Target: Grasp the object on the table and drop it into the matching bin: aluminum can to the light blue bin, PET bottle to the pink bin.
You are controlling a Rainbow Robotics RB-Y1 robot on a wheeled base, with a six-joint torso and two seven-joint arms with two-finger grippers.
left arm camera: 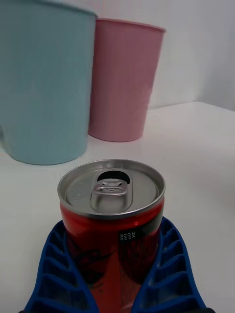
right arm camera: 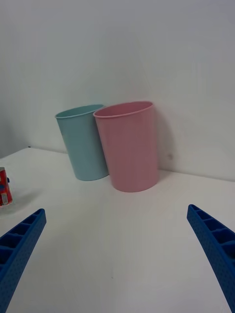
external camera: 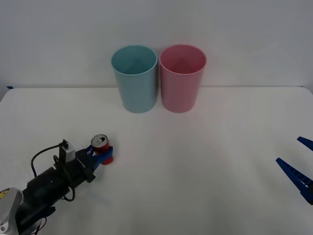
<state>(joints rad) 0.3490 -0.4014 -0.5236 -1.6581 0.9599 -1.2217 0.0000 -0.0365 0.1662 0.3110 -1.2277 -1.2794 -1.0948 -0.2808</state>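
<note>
Gripping the aluminum can point(left arm camera: 111, 222), left claw point(left arm camera: 117, 274) closed.

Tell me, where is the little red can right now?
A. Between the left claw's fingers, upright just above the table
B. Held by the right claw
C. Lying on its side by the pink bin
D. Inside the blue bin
A: the can is held upright just above the table with the left claw and its blue fingers hugging both sides, well short of the blue bin.

white table point(external camera: 205, 166) bears light blue bin point(external camera: 134, 78), pink bin point(external camera: 182, 78); red can point(external camera: 101, 148) just above it.
</note>
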